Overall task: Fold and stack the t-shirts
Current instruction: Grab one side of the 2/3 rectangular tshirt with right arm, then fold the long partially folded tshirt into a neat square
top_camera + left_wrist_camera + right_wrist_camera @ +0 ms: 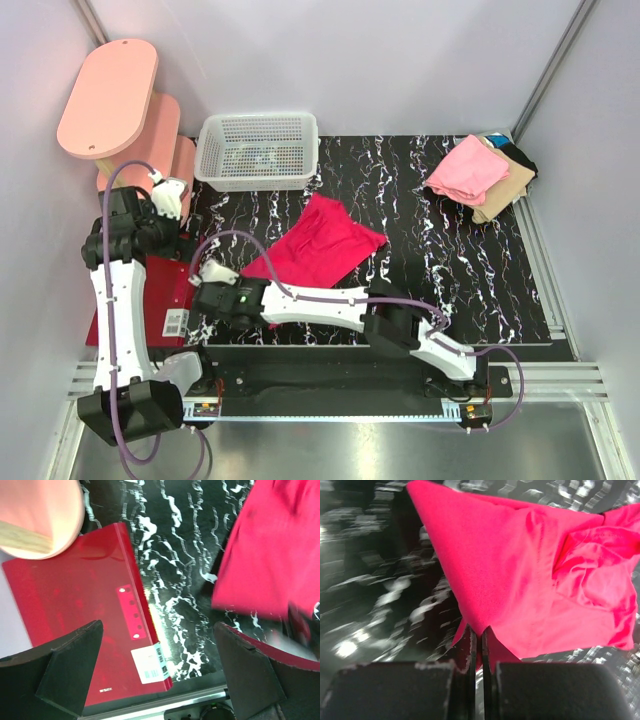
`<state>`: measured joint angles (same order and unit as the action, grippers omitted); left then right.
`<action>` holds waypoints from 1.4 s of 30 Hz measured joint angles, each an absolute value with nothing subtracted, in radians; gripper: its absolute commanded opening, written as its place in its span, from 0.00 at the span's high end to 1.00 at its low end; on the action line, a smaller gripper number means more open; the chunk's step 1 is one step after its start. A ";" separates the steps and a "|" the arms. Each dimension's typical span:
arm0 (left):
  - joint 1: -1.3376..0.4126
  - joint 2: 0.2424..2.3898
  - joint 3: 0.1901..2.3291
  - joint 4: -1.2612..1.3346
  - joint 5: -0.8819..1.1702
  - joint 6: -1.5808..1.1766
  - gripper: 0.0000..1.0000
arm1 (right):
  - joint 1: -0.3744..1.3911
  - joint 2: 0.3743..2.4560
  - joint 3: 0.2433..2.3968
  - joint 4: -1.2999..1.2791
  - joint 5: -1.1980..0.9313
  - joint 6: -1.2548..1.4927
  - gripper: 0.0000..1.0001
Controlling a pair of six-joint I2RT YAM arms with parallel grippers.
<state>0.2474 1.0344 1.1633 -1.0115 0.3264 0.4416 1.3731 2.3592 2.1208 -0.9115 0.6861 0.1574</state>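
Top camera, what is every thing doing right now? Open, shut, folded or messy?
magenta-red t-shirt: lying rumpled, not neatly folded, one edge pinched
pink t-shirt: folded, on top of the pile
tan t-shirt: folded, under the pink one
basket: upright
red box: lying flat
left pincer: open, holding nothing
right pincer: shut on the magenta-red t-shirt

Bright even overhead light, faint soft shadows, sheen on metal sill (pixel 400 450) at 6 o'clock, table (pixel 375 595) motion-blurred at 9 o'clock in right wrist view, magenta t-shirt (pixel 520 580) oversaturated.
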 measured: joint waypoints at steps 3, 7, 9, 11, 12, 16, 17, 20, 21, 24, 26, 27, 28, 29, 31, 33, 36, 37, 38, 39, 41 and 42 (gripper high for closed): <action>0.267 1.034 1.170 -1.012 0.331 0.445 0.01 | 1.407 2.354 2.186 -0.953 0.603 0.187 1.00; 0.277 1.034 1.170 -1.024 0.340 0.449 0.01 | 1.407 2.329 2.193 -0.992 0.530 0.221 1.00; 0.282 1.034 1.170 -1.026 0.341 0.452 0.01 | 1.390 2.313 2.190 -1.003 0.494 0.241 1.00; 0.284 1.033 1.170 -1.029 0.341 0.453 0.01 | 1.361 2.283 2.168 -1.005 0.457 0.257 1.00; 0.285 1.033 1.170 -1.031 0.341 0.454 0.01 | 1.340 2.260 2.150 -1.003 0.442 0.265 1.00; 0.287 1.031 1.171 -1.032 0.342 0.455 0.01 | 1.244 2.147 2.057 -0.989 0.405 0.284 1.00; 0.290 1.031 1.171 -1.032 0.342 0.455 0.01 | 1.220 2.118 2.038 -0.985 0.400 0.286 1.00; 0.305 1.034 1.171 -1.032 0.351 0.450 0.01 | 1.164 2.043 1.993 -0.969 0.397 0.288 1.00; 0.311 1.037 1.172 -1.032 0.356 0.447 0.01 | 1.152 2.020 1.979 -0.961 0.397 0.288 1.00; 0.318 1.053 1.176 -1.031 0.365 0.439 0.01 | 1.130 1.967 1.932 -0.939 0.391 0.289 1.00; 0.319 1.064 1.178 -1.030 0.369 0.435 0.01 | 1.122 1.950 1.909 -0.927 0.380 0.288 1.00; 0.319 1.068 1.178 -1.031 0.371 0.435 0.01 | 1.115 1.942 1.894 -0.917 0.372 0.288 1.00; 0.319 1.069 1.178 -1.030 0.372 0.433 0.01 | 1.107 1.935 1.877 -0.906 0.362 0.288 1.00; 0.319 1.070 1.178 -1.031 0.373 0.432 0.01 | 1.098 1.931 1.863 -0.901 0.353 0.287 1.00; 0.319 1.070 1.178 -1.031 0.374 0.432 0.01 | 1.076 1.927 1.845 -0.892 0.344 0.286 1.00; 0.319 1.070 1.178 -1.031 0.374 0.432 0.01 | 1.047 1.925 1.832 -0.880 0.327 0.286 1.00; 0.319 1.070 1.178 -1.031 0.374 0.432 0.01 | 1.014 1.922 1.823 -0.867 0.293 0.289 1.00; 0.319 1.071 1.179 -1.031 0.374 0.432 0.01 | 1.011 1.921 1.822 -0.860 0.283 0.290 1.00; 0.319 1.071 1.178 -1.031 0.375 0.432 0.01 | 1.012 1.921 1.822 -0.853 0.271 0.293 1.00; 0.319 1.071 1.178 -1.031 0.376 0.429 0.01 | 1.018 1.921 1.823 -0.849 0.266 0.293 1.00; 0.319 1.072 1.178 -1.031 0.379 0.426 0.01 | 1.048 1.923 1.832 -0.857 0.266 0.292 1.00; 0.319 1.072 1.178 -1.031 0.381 0.425 0.01 | 1.070 1.931 1.852 -0.871 0.267 0.291 1.00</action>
